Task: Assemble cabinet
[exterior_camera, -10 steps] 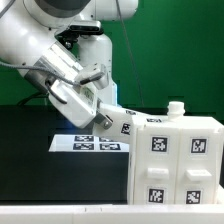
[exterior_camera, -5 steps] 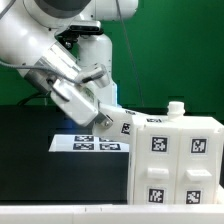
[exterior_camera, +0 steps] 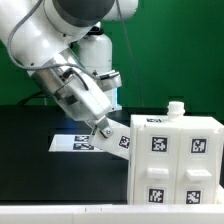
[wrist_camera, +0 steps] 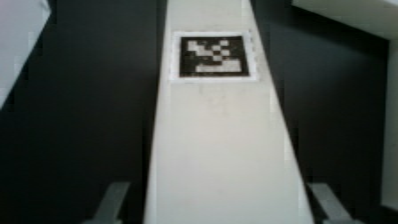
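While the arm (exterior_camera: 60, 50) leans down from the exterior view's far left, its gripper (exterior_camera: 100, 126) pinches a thick white panel (exterior_camera: 117, 136) by one end. That panel slopes down toward the exterior view's right, and its free end is hidden behind the box (exterior_camera: 178, 158). The box is the big white part of the cabinet. It stands near the camera on the exterior view's right, on the black table (exterior_camera: 30, 150). It has square tags on its front and top, and a small white knob (exterior_camera: 176, 107) on top at the far side. The marker board (exterior_camera: 85, 142) lies flat on the table behind the panel, partly hidden by it. The wrist is bent so the fingers point down and to the exterior view's right, along the panel.

Seen from the wrist, the panel (wrist_camera: 217, 140) runs long and straight away from the camera, with one tag (wrist_camera: 215, 56) near its far end. One grey finger (wrist_camera: 114, 200) shows on each side of the near end, pressed against the panel's edges.

I think the panel is light and stiff, made of hard smooth plastic. It could slip or swing if the grip is loose, because it is long and held only at one end. The edges near that end look like the right place to hold it. The box looks heavier and should stay put if pushed softly.
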Controlling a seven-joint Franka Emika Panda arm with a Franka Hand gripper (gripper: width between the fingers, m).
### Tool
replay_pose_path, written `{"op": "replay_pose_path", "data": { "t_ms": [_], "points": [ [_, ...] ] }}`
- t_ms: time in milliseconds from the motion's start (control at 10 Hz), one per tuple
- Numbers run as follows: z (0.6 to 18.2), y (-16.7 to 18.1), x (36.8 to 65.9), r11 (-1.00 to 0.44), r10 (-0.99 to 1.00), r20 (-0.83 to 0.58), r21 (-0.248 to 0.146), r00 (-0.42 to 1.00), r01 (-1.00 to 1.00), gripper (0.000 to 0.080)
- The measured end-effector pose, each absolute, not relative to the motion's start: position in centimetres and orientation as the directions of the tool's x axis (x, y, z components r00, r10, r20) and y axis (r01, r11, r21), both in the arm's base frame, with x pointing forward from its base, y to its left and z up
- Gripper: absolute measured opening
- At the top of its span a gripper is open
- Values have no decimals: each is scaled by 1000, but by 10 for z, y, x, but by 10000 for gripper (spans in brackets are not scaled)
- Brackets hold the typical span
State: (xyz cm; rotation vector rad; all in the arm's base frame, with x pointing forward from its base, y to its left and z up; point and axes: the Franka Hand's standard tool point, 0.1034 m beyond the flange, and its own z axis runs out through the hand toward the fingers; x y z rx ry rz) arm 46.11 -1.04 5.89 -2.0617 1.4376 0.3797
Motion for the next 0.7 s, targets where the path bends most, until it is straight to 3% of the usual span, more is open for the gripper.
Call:
{"op": "replay_pose_path", "data": {
  "t_ms": [200, 400, 500, 700],
  "points": [
    [58, -12, 462, -341, -720, -487, -373, 494, -863, 287],
    [47, -26, 472, -554, -623, -276, -505, 732, -662, 287],
    [43, -29, 473, -620, -569, -200, -533, 798, -576, 287],
    [38, -39, 471, -740, -430, -68, -545, 900, -395, 287]
  ]
}}
